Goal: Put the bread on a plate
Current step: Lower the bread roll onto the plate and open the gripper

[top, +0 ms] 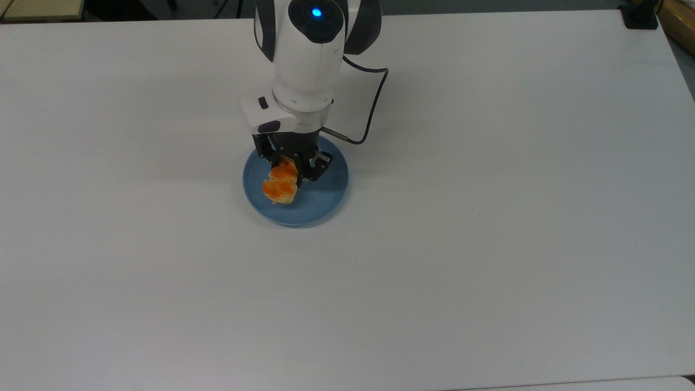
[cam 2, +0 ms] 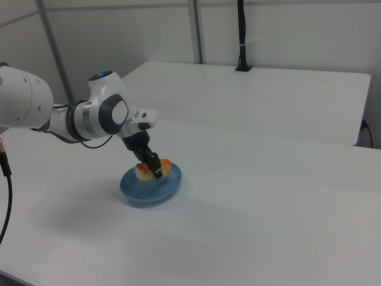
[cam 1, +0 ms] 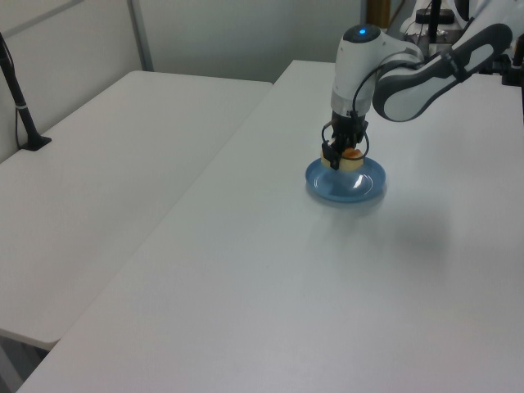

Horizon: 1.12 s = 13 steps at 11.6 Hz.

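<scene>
Bread (top: 280, 184) is hanging gripped in the claw (top: 291, 172) just above the plate (top: 320, 203) on the tabletop (top: 488, 217), so lowering gently before releasing should keep it from rolling off.

Colours here are pretty simple: the bread (top: 280, 187) is pale cream underneath with an orange-brown glazed top split into segments, and the plate (top: 326, 201) is plain light blue. The pincer (top: 293, 168) is black under a white arm (top: 309, 60) with a blue light, all over a plain white tabletop (top: 488, 244).
</scene>
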Available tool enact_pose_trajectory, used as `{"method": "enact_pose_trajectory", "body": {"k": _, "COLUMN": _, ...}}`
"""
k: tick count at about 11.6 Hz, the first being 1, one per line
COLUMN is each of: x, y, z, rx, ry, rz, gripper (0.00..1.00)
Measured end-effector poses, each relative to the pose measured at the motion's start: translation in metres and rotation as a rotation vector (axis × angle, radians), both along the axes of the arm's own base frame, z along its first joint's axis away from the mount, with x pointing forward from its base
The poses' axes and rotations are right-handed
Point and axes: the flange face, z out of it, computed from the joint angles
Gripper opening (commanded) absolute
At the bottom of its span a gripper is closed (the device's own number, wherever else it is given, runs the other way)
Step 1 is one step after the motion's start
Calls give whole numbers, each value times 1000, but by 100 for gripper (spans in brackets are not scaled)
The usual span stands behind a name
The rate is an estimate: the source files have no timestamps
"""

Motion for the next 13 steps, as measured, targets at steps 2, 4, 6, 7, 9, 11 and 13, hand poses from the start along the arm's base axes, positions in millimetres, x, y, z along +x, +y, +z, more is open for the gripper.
{"method": "enact_pose_trajectory", "body": {"k": 2, "x": -6, "y": 5, "z": -9, "rx": -2, "ry": 17, "rz": 2, "gripper": 100}}
{"method": "enact_pose_trajectory", "body": {"k": 4, "x": -8, "y": 5, "z": -13, "rx": -1, "ry": 22, "rz": -17, "gripper": 100}}
{"method": "enact_pose_trajectory", "body": {"k": 6, "x": -9, "y": 4, "z": -15, "rx": -8, "ry": 24, "rz": -20, "gripper": 100}}
{"method": "enact_pose_trajectory", "body": {"k": 7, "x": -9, "y": 2, "z": -15, "rx": -8, "ry": 23, "rz": -26, "gripper": 100}}
{"method": "enact_pose_trajectory", "body": {"k": 9, "x": -8, "y": -4, "z": -7, "rx": -7, "ry": 10, "rz": -37, "gripper": 100}}
{"method": "enact_pose_trajectory", "body": {"k": 11, "x": -10, "y": -8, "z": 17, "rx": -14, "ry": -11, "rz": -47, "gripper": 100}}
{"method": "enact_pose_trajectory", "body": {"k": 13, "x": -11, "y": -16, "z": 50, "rx": 1, "ry": 13, "rz": -38, "gripper": 100}}
